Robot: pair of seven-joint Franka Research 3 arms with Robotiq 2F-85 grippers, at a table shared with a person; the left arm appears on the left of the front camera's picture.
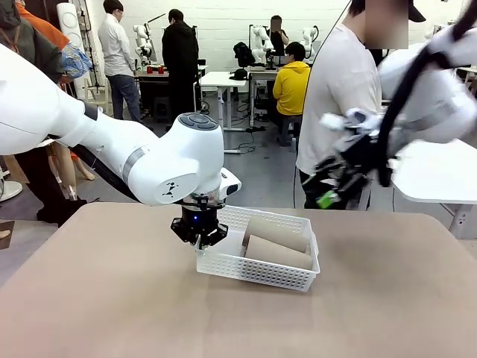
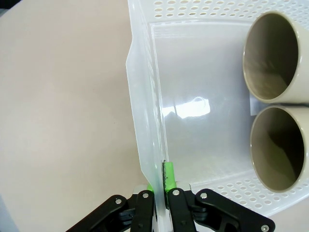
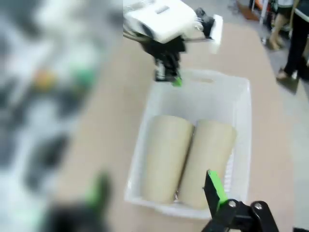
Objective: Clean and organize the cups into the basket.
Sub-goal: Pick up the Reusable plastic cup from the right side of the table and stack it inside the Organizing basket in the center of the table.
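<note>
Busy workroom all round, with people at benches well beyond the basket [image 1: 253,272] and one person [image 1: 339,97] standing just past its far side. Under it is a brown table [image 1: 112,306], and the basket sits about in the middle. Reaching in to the basket's left end is the left arm [image 1: 149,160]. The right arm [image 1: 440,97] hangs high above and to the basket's right, blurred. Its right gripper [image 1: 328,195] is well clear of the basket, claw spread wide and holding nothing.

Inside the basket two brown cups [image 1: 277,252] lie on their sides, touching, packed toward its right end with their mouths facing the left end. At that left end the left gripper [image 1: 199,233] has its claw pressed together on the thin end wall [image 2: 145,121], with one green pad [image 2: 169,176] inside the basket and the other finger outside.

From where I stand this looks like shifting or steadying the basket by that wall. The wall is flimsy and looks likely to bow, so I'd move it slowly and level, close to the table. I'd also pull along the basket's length rather than twist, so the cups don't roll toward the open left end or tip out. Whether the basket's left end is lifted off the table I can't tell.
</note>
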